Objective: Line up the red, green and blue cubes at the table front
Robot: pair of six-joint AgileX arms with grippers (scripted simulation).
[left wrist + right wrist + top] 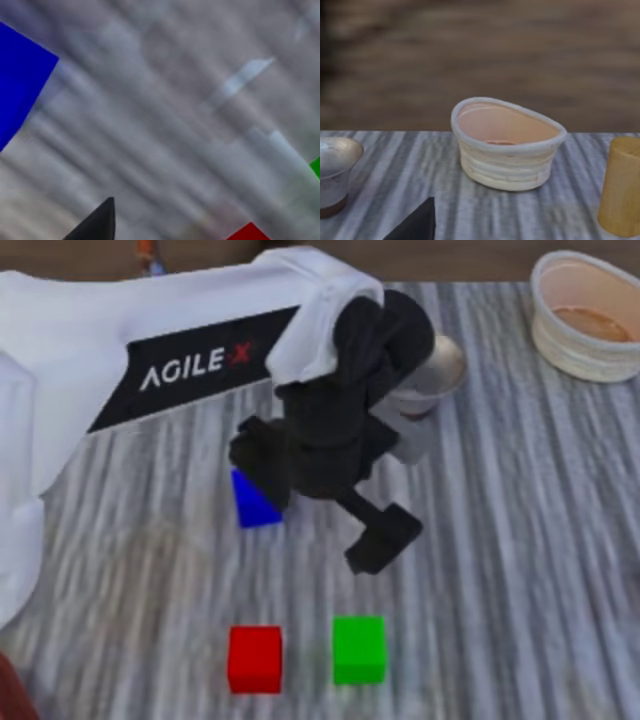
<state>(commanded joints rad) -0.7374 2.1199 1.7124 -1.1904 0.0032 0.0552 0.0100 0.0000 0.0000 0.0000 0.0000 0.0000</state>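
Left arm hovers mid-counter with two cubes already lined up at the front.

The red cube [254, 659] and green cube [359, 648] sit side by side near the counter [520, 540] front edge, apparently placed; the blue cube [253, 502] lies farther back, partly under the left gripper [330, 500], likely the next target. The jaws appear to hold nothing, though how far open they stand I cannot tell. The right arm is parked off to the right.

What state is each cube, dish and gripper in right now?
Red cube: flat at the table front, beside green.
Green cube: flat at front, free.
Blue cube: farther back, ungripped, partly under the left arm.
Left gripper: above the table beside blue.
Bowl: upright.
Metal cup: upright.
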